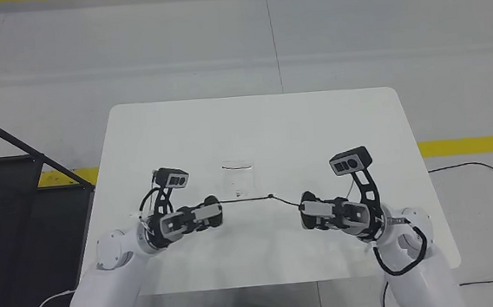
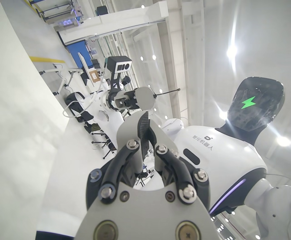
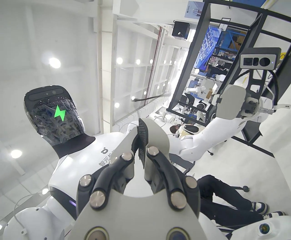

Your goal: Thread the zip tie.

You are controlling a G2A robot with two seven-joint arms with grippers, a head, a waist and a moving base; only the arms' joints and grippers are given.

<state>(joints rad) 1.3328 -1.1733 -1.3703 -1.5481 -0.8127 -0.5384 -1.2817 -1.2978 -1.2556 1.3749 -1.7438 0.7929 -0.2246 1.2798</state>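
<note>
Your left end effector [image 1: 218,210] and right end effector [image 1: 307,211] face each other over the white worktop [image 1: 314,131]. Each is clenched on one end of the black zip tie [image 1: 250,199], which spans the gap between them. It is thin and runs nearly straight from the left, kinks just past its middle, then angles back toward the right fingers. A clear plastic bag lies on the worktop just beyond it.
</note>
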